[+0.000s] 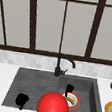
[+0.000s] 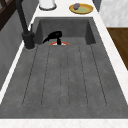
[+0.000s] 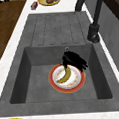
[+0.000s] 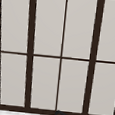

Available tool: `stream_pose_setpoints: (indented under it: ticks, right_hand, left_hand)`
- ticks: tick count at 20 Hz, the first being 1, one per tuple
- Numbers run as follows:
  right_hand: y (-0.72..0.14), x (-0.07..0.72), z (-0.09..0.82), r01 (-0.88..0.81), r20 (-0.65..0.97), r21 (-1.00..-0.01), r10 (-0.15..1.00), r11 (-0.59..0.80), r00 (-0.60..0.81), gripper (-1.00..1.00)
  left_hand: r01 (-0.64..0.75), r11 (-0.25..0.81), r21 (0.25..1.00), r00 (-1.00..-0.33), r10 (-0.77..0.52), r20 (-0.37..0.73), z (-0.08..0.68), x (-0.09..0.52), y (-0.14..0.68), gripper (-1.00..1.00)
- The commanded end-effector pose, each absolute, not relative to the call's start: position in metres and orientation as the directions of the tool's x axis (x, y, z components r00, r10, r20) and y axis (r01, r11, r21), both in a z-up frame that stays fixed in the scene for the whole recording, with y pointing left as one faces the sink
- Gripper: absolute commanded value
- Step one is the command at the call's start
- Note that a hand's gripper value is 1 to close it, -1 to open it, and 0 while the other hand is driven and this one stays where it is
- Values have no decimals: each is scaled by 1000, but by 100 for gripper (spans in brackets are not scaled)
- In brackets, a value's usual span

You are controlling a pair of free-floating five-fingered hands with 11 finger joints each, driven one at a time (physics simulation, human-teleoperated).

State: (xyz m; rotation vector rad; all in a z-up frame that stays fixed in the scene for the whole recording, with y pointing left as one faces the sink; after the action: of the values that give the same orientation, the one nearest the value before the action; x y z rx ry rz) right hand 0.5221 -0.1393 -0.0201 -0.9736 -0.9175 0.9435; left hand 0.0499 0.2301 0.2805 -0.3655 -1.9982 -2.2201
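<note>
A yellow banana (image 3: 65, 75) lies on a white plate with an orange rim (image 3: 79, 82) on the floor of the sink basin (image 3: 36, 79). My right hand (image 3: 72, 59) hovers over the plate's far edge with its fingers stretched loosely toward the tap side. Its thumb points down at the banana's upper end, and nothing is clasped. This hand (image 1: 69, 88) also shows above the plate (image 1: 75, 102) from the front, and from the left (image 2: 54, 35). My left hand (image 1: 22, 100) hangs at the front left, clear of the drainboard. A big red ball (image 1: 52, 107) fills the near front.
A black tap (image 1: 58, 67) stands behind the sink, with the ribbed drainboard (image 2: 65, 75) to its left. The left counter holds a yellow plate with brown food (image 3: 49, 0) and a small red packet (image 3: 34, 5). On the right are another yellow plate (image 2: 81, 8) and a white jug (image 2: 47, 4).
</note>
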Motion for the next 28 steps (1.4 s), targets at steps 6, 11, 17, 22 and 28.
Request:
stream_pose_setpoints:
  ticks: [6,11,17,22,28]
  right_hand:
    - [-140,514,-7,-189,51,-979,986,80,156,-100]
    - [-140,505,5,-195,1,-981,997,17,83,-100]
    - [-142,500,14,-143,-31,-989,1000,-31,2,-100]
    - [-144,498,16,-82,-45,-995,997,-50,-67,-100]
    - [-149,494,40,-68,-13,-997,987,-24,-162,-100]
  left_hand:
    - [258,-113,959,-962,63,266,281,50,230,0]
    - [258,-113,959,-962,63,266,281,50,230,0]
    - [258,-113,959,-962,63,266,281,50,230,0]
    - [258,-113,959,-962,63,266,281,50,230,0]
    - [258,-113,959,-962,63,266,281,50,230,0]
